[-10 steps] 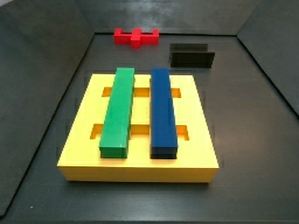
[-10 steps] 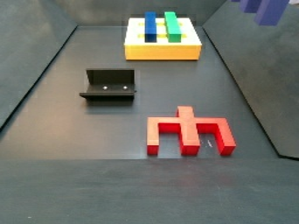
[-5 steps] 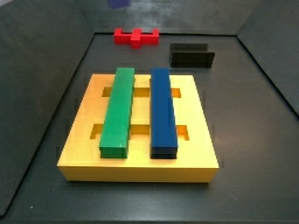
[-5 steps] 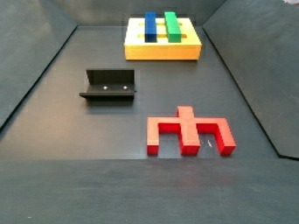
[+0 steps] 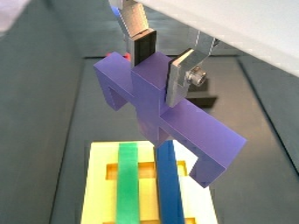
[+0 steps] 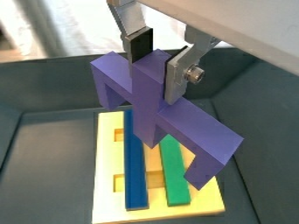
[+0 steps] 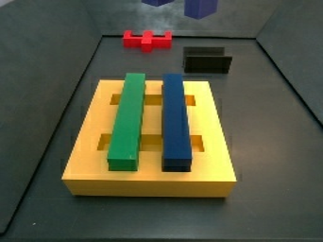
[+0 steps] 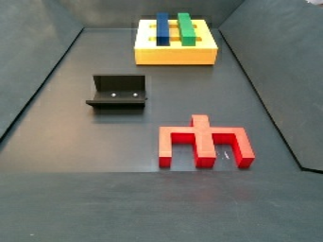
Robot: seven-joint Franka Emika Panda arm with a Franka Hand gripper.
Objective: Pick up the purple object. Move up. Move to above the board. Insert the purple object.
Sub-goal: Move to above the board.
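Held aloft: the gripper [image 5: 159, 63] clamps its silver fingers [image 5: 181, 73] on the raised central stub of the purple object [image 5: 163, 114], carried high above the floor with the board [image 5: 98, 185] showing beneath it in both wrist views. In a side view only a sliver of the purple object [image 7: 199, 8] pokes in at the top edge, over the far end of the workspace, so the lift looks finished and the carry toward the board appears to be under way or nearly over. The board [image 7: 89, 142] lies on the dark floor with its green bar [image 7: 127, 122] on the left and its blue bar [image 7: 176, 120] on the right, slots visible between them. Far behind it sit the red block [image 7: 146, 39] and the fixture [image 7: 209, 60], both untouched. Judging by this, picking up and rising are done; lining up over the slots and the insertion itself remain.
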